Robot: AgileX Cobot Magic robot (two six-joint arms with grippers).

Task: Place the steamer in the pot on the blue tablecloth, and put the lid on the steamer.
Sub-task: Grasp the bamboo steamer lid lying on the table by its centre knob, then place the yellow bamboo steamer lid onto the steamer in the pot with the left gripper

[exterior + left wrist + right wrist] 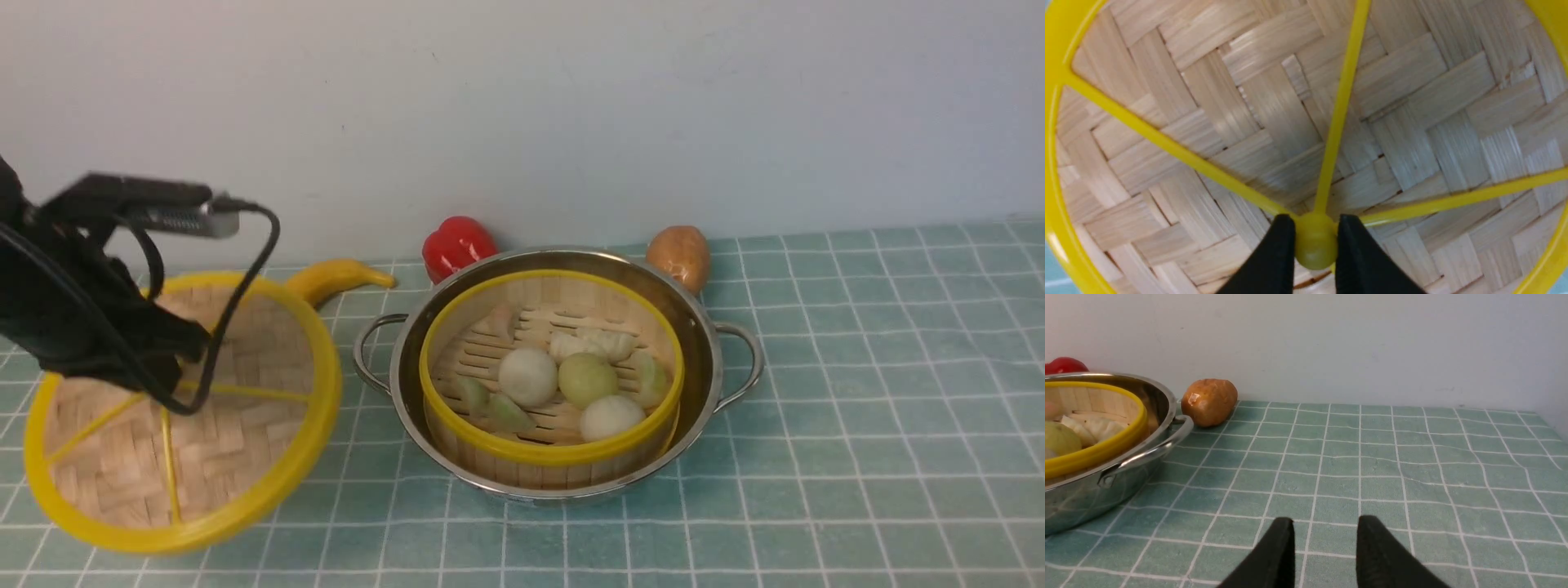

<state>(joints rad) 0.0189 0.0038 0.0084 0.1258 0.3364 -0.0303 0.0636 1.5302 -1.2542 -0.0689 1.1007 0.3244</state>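
Note:
The steamer, a bamboo basket with a yellow rim, sits inside the shiny pot on the blue tablecloth; it holds buns and dumplings. My left gripper is shut on the yellow centre knob of the lid, left of the pot. The lid is tilted, its spoked face toward the front camera. The woven lid fills the left wrist view, my left gripper on its knob. My right gripper is open and empty over the cloth, right of the pot and steamer.
A red pepper and a brown potato lie just behind the pot by the wall. A yellow banana lies behind the lid. The potato also shows in the right wrist view. The pot's wire handles stick out on both sides.

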